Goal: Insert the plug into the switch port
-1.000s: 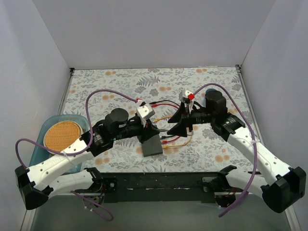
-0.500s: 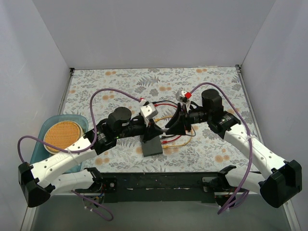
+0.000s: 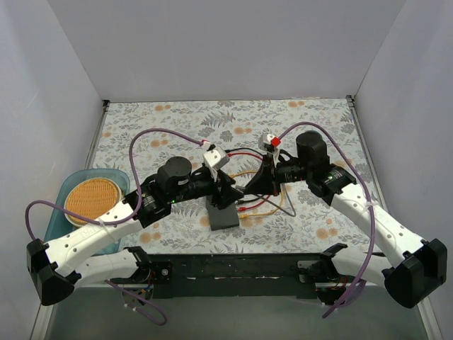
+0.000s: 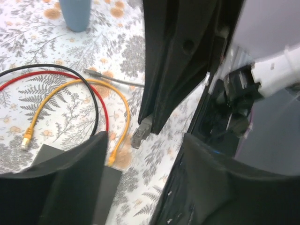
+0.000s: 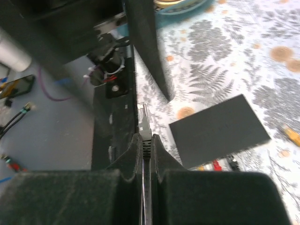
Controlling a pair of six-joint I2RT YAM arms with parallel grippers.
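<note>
Toward the middle of the surface's near edge: flat black switch [image 3: 224, 217], plain top up. No port shows in any view, but the side with the plugged-in cable likely carries the switch port. Right gripper [image 5: 146, 139]: jaws pinched tight on the grey plug [image 5: 144, 123], whose clear tip sticks out past the fingertips. The plug is in the air high above the switch, not touching it. Its grey cable [image 3: 287, 205] trails off behind. Left gripper [image 3: 226, 193] hovers over the switch's far end, jaws partway apart, the plug's tip between them. A yellow cable [image 4: 101, 83] is plugged into the switch at one end, its other end loose.

Step in hand looks like passing the plug between the grippers.

- Find the port face first.
- Turn the plug so its tip meets that face squarely, at port height.
- Slide straight in, no wobble.
- The left arm probably needs to brace the switch so it doesn't skid.
- Keep the cable's loose end clear of the path.
</note>
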